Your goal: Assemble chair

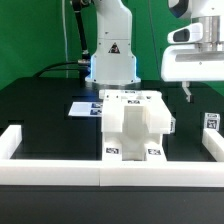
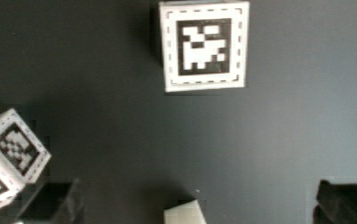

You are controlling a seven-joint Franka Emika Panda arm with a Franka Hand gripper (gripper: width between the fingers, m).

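Note:
The chair stands as a blocky white assembly with black-and-white tags in the middle of the black table. A small tagged white piece stands at the exterior view's right. My gripper hangs low above the table, between the chair and that piece, touching neither. In the wrist view my gripper is open, its dark fingers wide apart with nothing gripped. Below it lie a tagged white piece, a second tagged piece and the corner of a white part.
White border rails frame the table at the front and both sides. The marker board lies flat behind the chair at the exterior view's left. The robot base stands at the back.

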